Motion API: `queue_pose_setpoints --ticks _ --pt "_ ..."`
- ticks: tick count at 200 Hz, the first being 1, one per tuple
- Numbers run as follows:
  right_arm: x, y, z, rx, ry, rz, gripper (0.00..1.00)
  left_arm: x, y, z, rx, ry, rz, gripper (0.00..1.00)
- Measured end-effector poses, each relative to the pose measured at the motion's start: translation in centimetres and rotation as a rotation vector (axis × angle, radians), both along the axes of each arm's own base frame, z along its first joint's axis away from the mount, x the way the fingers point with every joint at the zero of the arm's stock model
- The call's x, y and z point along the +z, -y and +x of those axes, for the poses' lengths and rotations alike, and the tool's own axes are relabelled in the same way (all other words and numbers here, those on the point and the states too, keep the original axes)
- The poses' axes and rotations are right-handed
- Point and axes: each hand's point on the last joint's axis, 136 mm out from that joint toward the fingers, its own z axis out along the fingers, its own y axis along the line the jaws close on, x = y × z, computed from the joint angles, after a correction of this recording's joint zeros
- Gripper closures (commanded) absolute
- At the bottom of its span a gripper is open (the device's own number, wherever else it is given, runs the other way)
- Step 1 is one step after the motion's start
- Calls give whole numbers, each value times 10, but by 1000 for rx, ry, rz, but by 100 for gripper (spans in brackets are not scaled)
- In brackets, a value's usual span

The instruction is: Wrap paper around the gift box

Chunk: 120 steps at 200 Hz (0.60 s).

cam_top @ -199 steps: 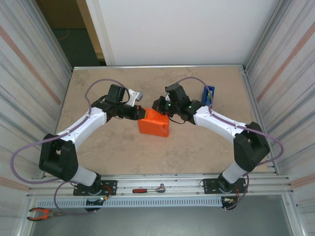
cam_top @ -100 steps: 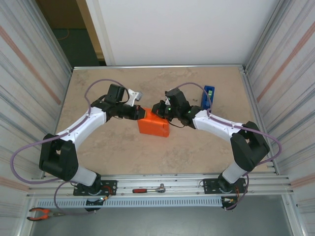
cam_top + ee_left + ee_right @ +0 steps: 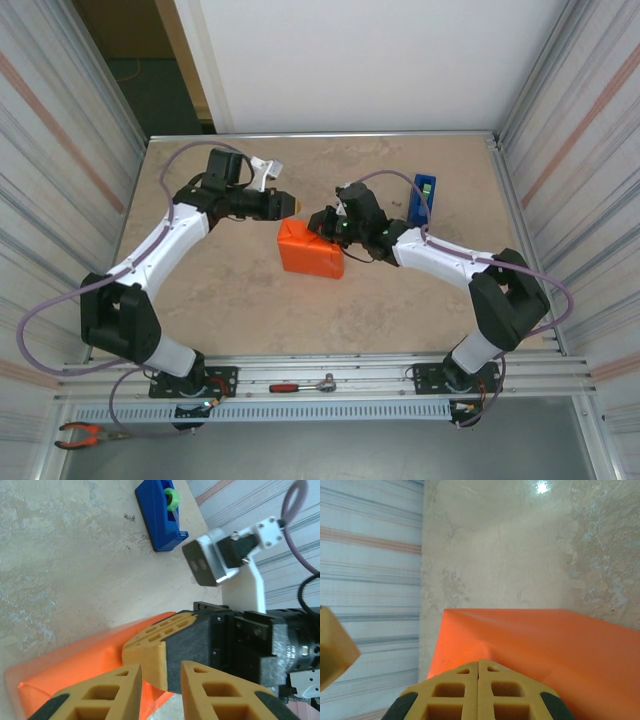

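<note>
Table centre: paper folded round; your closed right gripper presses the end flap, left gripper parted, empty; likely tape dispenser next

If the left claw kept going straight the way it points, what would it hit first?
Most likely the right gripper, which sits just ahead of the left gripper, over the orange paper; depth is hard to judge.

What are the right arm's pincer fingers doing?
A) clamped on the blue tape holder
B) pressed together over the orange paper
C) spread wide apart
B: its wrist view shows the right pincer shut with no gap, above the orange paper; the blue tape holder lies apart.
</note>
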Motion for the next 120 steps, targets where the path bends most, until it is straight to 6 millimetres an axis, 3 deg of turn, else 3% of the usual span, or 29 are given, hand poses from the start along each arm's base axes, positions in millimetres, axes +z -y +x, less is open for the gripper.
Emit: queue_pose_setpoints --ticks 50,101,120 --pt "1 0 -3 2 7 4 100 -26 15 -3 -36 -64 24 84" --pt "2 0 -5 15 12 5 100 -57 10 -17 -38 -130 54 92" --pt "3 -1 -6 31 24 2 100 -57 9 -19 -40 -114 46 96"
